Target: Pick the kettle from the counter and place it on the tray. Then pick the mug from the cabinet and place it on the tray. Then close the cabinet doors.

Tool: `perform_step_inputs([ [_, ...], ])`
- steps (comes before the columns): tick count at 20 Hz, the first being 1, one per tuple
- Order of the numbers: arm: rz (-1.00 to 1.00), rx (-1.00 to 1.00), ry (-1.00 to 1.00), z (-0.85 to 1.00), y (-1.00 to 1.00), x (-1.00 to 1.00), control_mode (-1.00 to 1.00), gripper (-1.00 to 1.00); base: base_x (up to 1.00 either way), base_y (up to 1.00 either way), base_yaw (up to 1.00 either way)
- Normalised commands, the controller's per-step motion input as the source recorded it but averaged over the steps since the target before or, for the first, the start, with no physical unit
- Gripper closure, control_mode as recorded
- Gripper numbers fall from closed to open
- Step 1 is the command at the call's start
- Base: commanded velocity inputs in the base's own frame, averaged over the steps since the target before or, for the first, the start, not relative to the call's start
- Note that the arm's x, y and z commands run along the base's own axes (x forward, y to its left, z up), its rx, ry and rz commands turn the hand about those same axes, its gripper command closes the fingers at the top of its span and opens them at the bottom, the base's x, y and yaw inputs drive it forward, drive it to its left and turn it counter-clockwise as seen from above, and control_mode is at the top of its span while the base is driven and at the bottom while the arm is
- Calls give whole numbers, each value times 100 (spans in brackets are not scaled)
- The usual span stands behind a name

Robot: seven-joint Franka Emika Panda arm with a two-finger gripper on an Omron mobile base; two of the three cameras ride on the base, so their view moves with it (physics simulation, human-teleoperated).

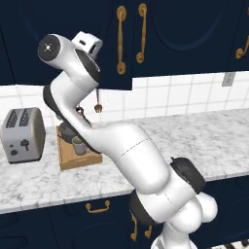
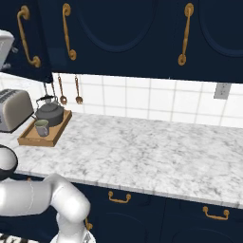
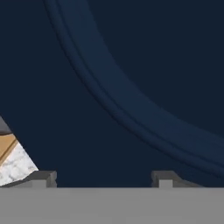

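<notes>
The wooden tray (image 2: 58,127) lies on the marbled counter (image 2: 142,152) beside the toaster. The dark kettle (image 2: 49,113) stands on its far half and the small mug (image 2: 42,127) on its near half. In the left base view the arm covers most of the kettle, while the mug (image 1: 79,145) and tray (image 1: 73,160) show. My hand (image 1: 88,43) is raised against the left upper cabinet door (image 1: 111,53), which stands a little out from its shut neighbour (image 1: 185,34). My gripper (image 3: 104,179) is open and holds nothing, its fingertips (image 3: 43,177) close to the navy door panel (image 3: 131,65).
A silver toaster (image 1: 22,133) stands left of the tray. Utensils hang on the tiled wall behind the kettle (image 2: 78,97). A wall socket (image 2: 221,90) sits at the right. Lower navy cabinets with brass handles (image 1: 97,208) run under the counter edge.
</notes>
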Motion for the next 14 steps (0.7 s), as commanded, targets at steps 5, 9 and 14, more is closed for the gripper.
perform_step_inputs([
  [5, 16, 13, 0, -12, -60, 94, -100, -100, 0, 0, 0],
  [9, 18, 9, -3, -18, -48, 80, -100, -100, 0, 0, 0],
  [14, 15, 10, -11, -8, -27, 56, -100, -100, 0, 0, 0],
])
